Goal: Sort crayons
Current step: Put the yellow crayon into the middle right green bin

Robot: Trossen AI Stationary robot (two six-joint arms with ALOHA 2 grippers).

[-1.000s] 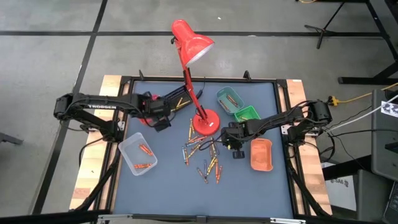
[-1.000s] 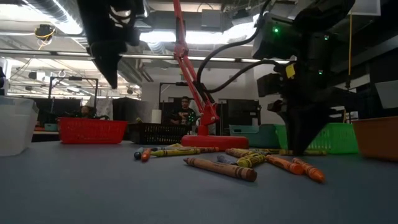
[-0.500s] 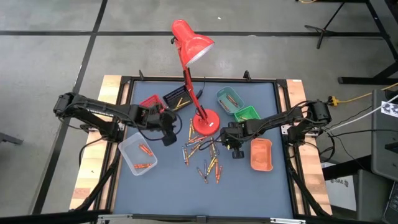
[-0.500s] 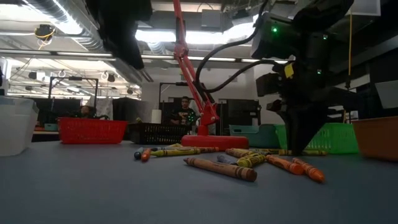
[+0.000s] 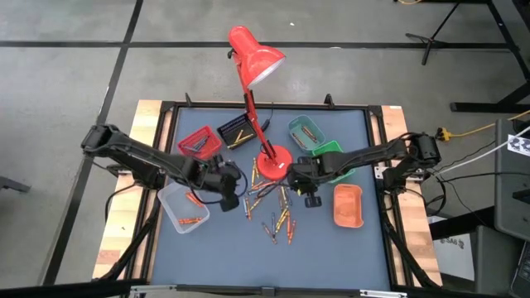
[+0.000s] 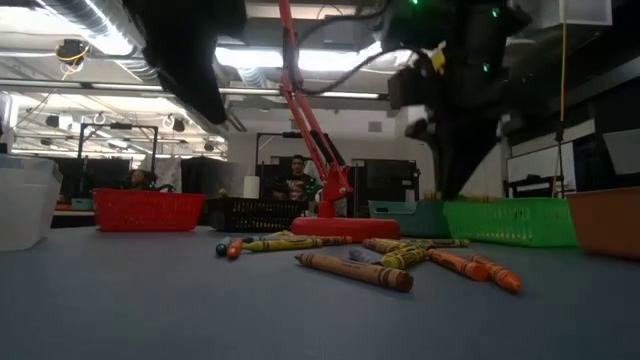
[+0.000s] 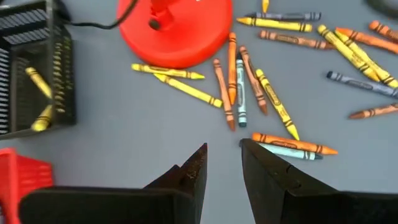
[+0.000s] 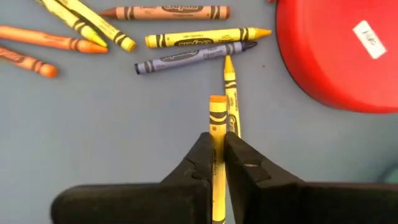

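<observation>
The crayons (image 5: 269,207) lie scattered on the blue-grey table in front of the red lamp's base (image 5: 273,162); they also show in the low view (image 6: 370,256) and the left wrist view (image 7: 273,93). My right gripper (image 8: 217,144) hangs above the pile's right part (image 5: 305,187), shut on one yellow-orange crayon (image 8: 217,115). My left gripper (image 7: 222,155) stands open over the pile's left edge (image 5: 230,187), with nothing between its fingers. My right gripper pinches the yellow-orange crayon's paper-wrapped shaft (image 8: 217,127) between its two fingers. The fingers point steeply down and lie along the crayon. Its flat end (image 8: 217,99) sticks out past the fingertips toward the table, and it hangs clear of the crayons below.
Around the pile stand a red tray (image 5: 197,142), a black mesh tray (image 5: 236,132), a teal tray (image 5: 305,131), a green tray (image 5: 330,151), an orange tray (image 5: 348,205) and a clear tub (image 5: 184,205) holding orange crayons. The lamp's arm rises over the middle.
My left gripper has swung from beside the red tray toward the table's right and near side, coming over the pile's left edge. My right gripper has risen straight up from the table among the crayons.
</observation>
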